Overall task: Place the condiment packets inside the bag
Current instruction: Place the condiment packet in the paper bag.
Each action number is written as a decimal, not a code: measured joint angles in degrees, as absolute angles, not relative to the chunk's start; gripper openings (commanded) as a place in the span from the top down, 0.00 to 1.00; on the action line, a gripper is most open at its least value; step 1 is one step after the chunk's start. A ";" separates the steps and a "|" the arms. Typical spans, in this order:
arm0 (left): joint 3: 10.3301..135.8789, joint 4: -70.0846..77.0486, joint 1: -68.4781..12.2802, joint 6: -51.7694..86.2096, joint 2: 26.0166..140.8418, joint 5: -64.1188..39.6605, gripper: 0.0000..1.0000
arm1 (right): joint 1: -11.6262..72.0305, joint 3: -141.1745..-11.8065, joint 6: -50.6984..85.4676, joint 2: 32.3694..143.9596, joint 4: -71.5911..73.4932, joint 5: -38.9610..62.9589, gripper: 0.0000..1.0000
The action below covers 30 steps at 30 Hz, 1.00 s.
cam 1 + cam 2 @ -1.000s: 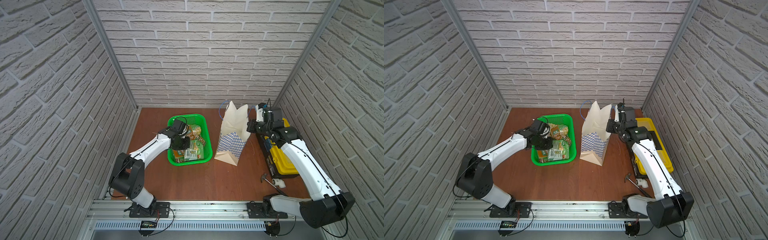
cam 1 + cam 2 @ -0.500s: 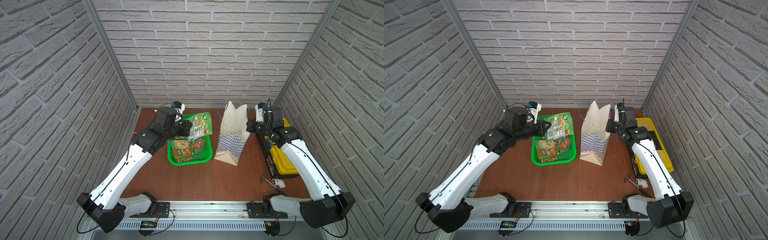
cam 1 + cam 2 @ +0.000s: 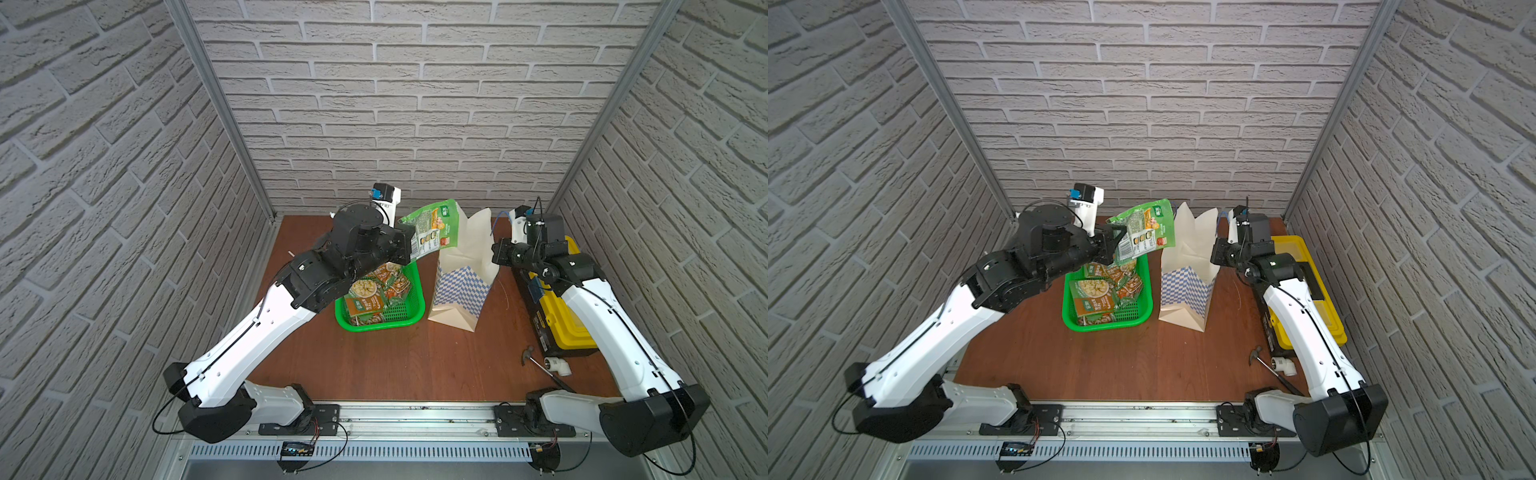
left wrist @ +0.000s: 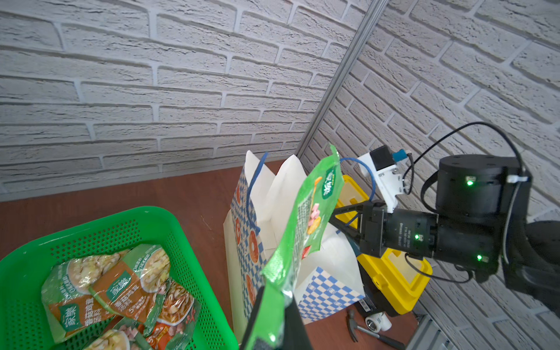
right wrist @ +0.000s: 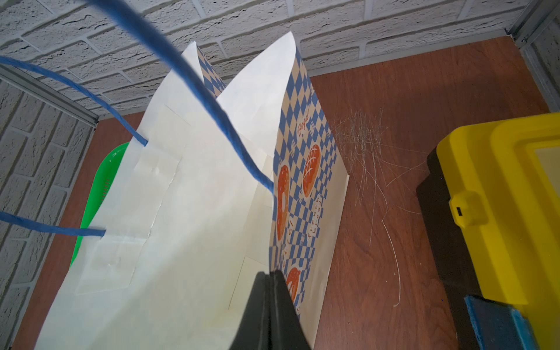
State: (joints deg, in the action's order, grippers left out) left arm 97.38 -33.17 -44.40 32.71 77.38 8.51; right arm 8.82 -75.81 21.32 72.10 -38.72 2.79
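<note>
Risen from the basket [image 3: 384, 327], left gripper [image 3: 411, 246] pinches a green packet [image 3: 433, 226] beside the bag [image 3: 461, 286], whose rim right gripper [image 3: 495, 253] clamps.

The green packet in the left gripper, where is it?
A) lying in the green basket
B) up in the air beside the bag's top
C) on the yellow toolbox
B: the left gripper holds the green packet aloft, beside the top of the bag.

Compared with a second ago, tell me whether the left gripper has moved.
Yes. The left gripper has risen out of the green basket toward the bag, gripping a green packet.
</note>
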 measured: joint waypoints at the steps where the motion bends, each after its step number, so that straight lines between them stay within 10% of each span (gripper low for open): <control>1: 98.35 -32.82 -44.69 32.51 78.63 8.93 1.00 | 8.82 -75.81 21.45 72.10 -38.72 2.85 0.97; 14: 111.55 -36.14 -46.46 31.03 99.81 12.29 1.00 | 8.82 -75.81 21.87 72.07 -38.74 2.92 0.97; 19: 116.92 -39.70 -47.86 30.35 104.05 11.81 0.40 | 8.82 -75.81 21.87 71.90 -38.74 2.92 0.97; 30: 105.54 -42.04 -48.12 29.12 91.98 14.17 0.19 | 8.82 -75.50 21.87 71.05 -38.79 2.87 0.97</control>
